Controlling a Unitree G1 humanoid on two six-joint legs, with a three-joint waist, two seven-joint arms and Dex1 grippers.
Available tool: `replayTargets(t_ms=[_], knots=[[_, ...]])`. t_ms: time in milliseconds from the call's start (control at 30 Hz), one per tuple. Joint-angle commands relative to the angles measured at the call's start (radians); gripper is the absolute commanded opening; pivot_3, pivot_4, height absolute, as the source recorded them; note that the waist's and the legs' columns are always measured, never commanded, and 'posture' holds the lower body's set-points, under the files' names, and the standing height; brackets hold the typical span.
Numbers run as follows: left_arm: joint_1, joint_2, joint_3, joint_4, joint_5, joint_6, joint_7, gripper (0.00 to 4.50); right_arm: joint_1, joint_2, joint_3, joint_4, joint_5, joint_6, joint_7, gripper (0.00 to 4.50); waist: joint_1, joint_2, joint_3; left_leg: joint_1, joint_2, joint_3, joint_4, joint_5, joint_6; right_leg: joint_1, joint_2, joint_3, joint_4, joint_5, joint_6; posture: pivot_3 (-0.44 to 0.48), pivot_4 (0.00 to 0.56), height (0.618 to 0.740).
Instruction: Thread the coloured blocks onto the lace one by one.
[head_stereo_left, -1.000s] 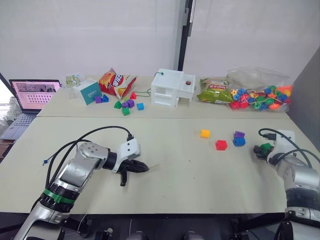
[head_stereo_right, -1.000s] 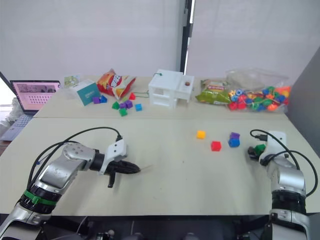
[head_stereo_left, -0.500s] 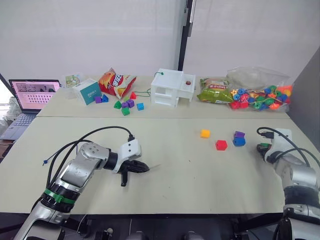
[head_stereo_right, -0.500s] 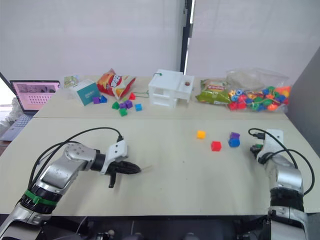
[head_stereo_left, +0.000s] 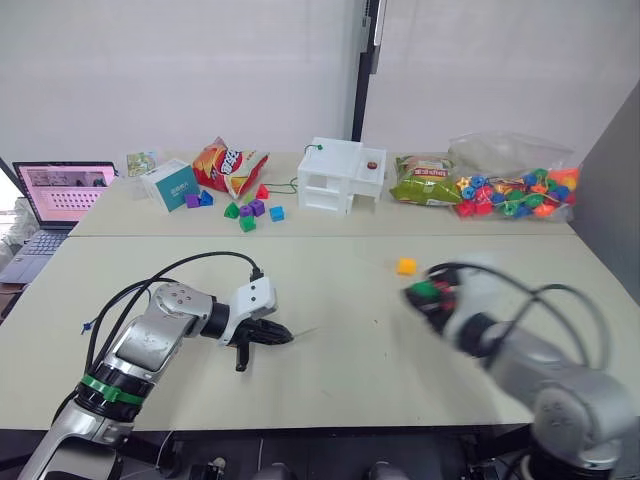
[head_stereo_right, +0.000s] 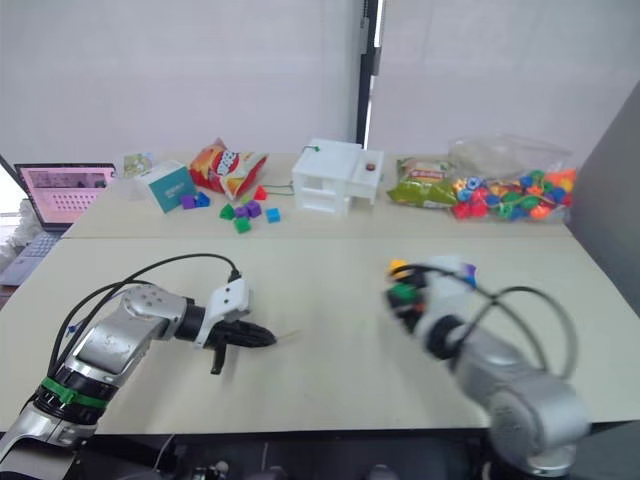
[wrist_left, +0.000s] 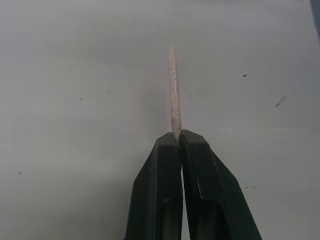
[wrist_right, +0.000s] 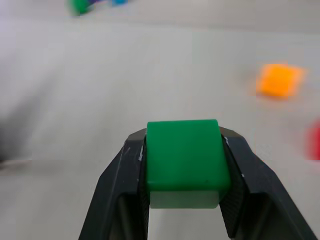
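My left gripper (wrist_left: 180, 137) is shut on the lace, whose stiff pale tip (wrist_left: 174, 95) sticks out ahead of the fingers just above the table. In the head view that gripper (head_stereo_left: 280, 337) rests left of centre, with the tip (head_stereo_left: 304, 331) pointing right. My right gripper (wrist_right: 182, 137) is shut on a green block (wrist_right: 183, 155), held off the table near the middle (head_stereo_left: 425, 293) and blurred by motion. A yellow block (head_stereo_left: 406, 266) lies just behind it. A red block (wrist_right: 315, 140) shows at the edge of the right wrist view.
Along the back stand a laptop (head_stereo_left: 65, 190), a teal box (head_stereo_left: 180, 185), a crisp bag (head_stereo_left: 232, 163), small coloured pieces (head_stereo_left: 250, 212), a white toy house (head_stereo_left: 343, 175), a green snack pack (head_stereo_left: 422, 185) and a clear bag of beads (head_stereo_left: 515, 185).
My right arm has swung from the table's right edge toward the middle, its fingers closed on the green block. The left gripper and lace tip have stayed put.
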Motion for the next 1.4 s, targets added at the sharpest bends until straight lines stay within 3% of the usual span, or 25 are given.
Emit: replayTargets(t_ms=[33,200,367,433,500,667,833,967,1133,1333,1400], knots=[[-0.005,0.026,0.016,-0.052,-0.033,0.021,-0.011,0.0,-0.012,-0.001,0.2,0.05,-0.07,-0.057,-0.026,1.2,0.005,0.0,0.0,0.0,-0.001,0.0,0.0,0.0,0.0,0.0,0.0,-0.001,0.0,0.0,0.0,0.0,0.15,0.74],[0.011,0.051,0.018,-0.081,-0.045,0.033,-0.005,0.0,0.028,-0.03,0.359,0.237,-0.218,-0.246,-0.026,1.2,0.007,0.0,0.0,0.0,-0.004,0.0,0.001,0.0,0.0,0.001,-0.002,-0.001,-0.001,0.0,0.0,0.0,0.15,0.74],[0.027,0.068,0.021,-0.104,-0.056,0.045,0.008,0.0,0.074,-0.011,0.392,0.305,-0.272,-0.34,-0.007,1.2,-0.002,0.0,0.0,0.002,-0.002,0.0,0.0,0.001,-0.002,0.002,0.001,-0.001,0.0,0.0,0.0,0.0,0.15,0.74],[0.033,0.073,0.026,-0.112,-0.058,0.06,0.015,0.0,0.074,-0.011,0.373,0.287,-0.277,-0.367,0.007,2.25,-0.003,0.0,0.0,0.003,-0.001,0.0,0.0,0.002,-0.003,0.002,0.002,-0.001,0.0,0.0,0.0,0.0,0.15,0.74],[0.038,0.077,0.03,-0.121,-0.066,0.081,0.022,0.0,0.069,-0.021,0.348,0.242,-0.254,-0.382,0.044,2.91,-0.003,-0.001,0.0,0.003,-0.001,0.0,0.0,0.002,-0.003,0.002,0.002,-0.001,0.001,0.0,0.0,0.0,0.15,0.74],[0.041,0.09,0.027,-0.16,-0.102,0.151,0.033,0.0,0.024,-0.171,0.306,0.142,-0.18,-0.34,0.211,4.46,0.001,-0.001,0.001,0.001,-0.001,-0.001,0.001,0.002,-0.002,0.001,0.001,-0.001,0.0,0.0,0.0,0.0,0.15,0.74],[0.042,0.102,0.03,-0.187,-0.134,0.182,0.036,0.0,-0.091,-0.405,0.32,0.177,-0.079,-0.416,0.578,4.46,0.0,-0.001,0.002,0.001,-0.001,-0.001,0.0,0.001,-0.002,0.002,0.002,-0.002,-0.001,0.0,0.0,0.0,0.15,0.74],[0.059,0.12,0.008,-0.204,-0.129,0.176,0.034,0.0,-0.268,-0.538,0.484,0.396,-0.201,-0.681,0.923,4.46,-0.004,-0.002,0.003,0.002,0.0,-0.001,0.001,0.001,-0.002,0.003,0.003,-0.002,-0.002,0.0,0.0,0.0,0.15,0.74],[0.057,0.121,0.014,-0.25,-0.174,0.268,0.051,0.0,-0.443,-0.532,0.659,0.709,-0.426,-1.055,1.177,4.46,-0.003,-0.002,0.004,0.002,0.002,0.0,0.001,0.001,-0.002,0.002,0.004,-0.002,-0.002,-0.001,-0.001,0.0,0.15,0.74],[0.061,0.126,-0.01,-0.294,-0.19,0.335,0.082,0.0,-0.524,-0.443,0.714,1.008,-0.549,-1.325,1.318,4.46,0.002,-0.003,0.005,0.0,0.001,0.0,0.002,0.001,-0.002,0.002,0.004,-0.002,-0.002,-0.001,-0.001,0.0,0.15,0.74],[0.062,0.135,-0.034,-0.318,-0.181,0.356,0.095,0.0,-0.554,-0.403,0.707,1.116,-0.567,-1.389,1.351,3.91,0.0,-0.004,0.005,0.001,0.001,0.0,0.002,0.002,-0.003,0.002,0.003,-0.001,-0.002,-0.001,-0.001,0.0,0.15,0.74]])
